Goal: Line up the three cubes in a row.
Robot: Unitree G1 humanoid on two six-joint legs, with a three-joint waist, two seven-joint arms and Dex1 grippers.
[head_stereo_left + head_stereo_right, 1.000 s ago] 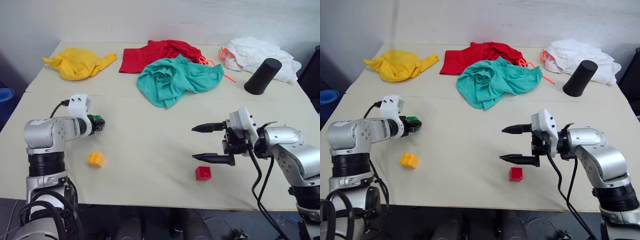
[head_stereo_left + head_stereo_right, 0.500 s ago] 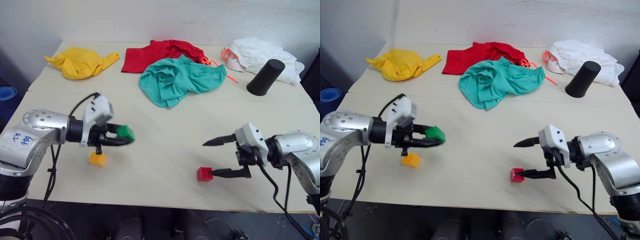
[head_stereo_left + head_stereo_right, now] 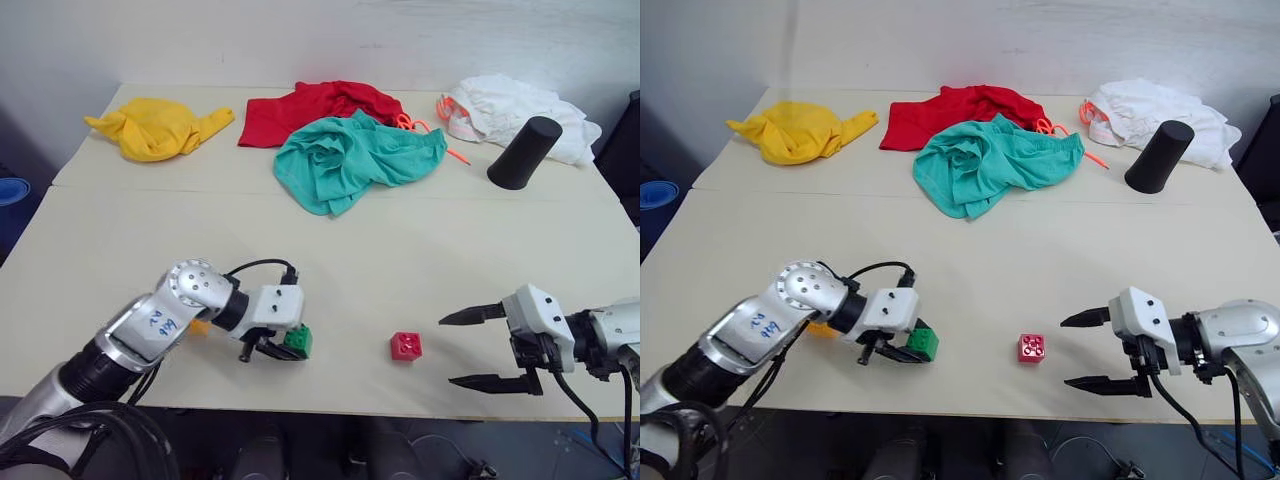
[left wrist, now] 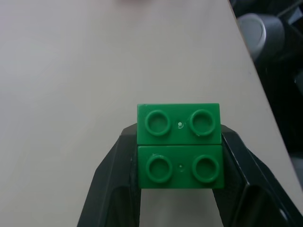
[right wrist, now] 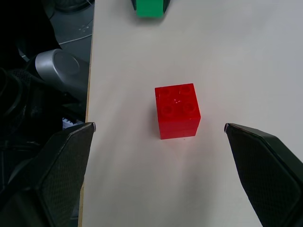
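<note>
Our left gripper pinches the green cube by two opposite sides, studs up toward the wrist camera; it sits low at the table's near edge, perhaps touching. The red cube stands studs-up to its right, apart. Our right gripper hangs spread wide beyond it. The orange-yellow cube peeks from behind our left arm.

Green cube held low, red cube beside, orange cube seemingly hidden partly
</note>
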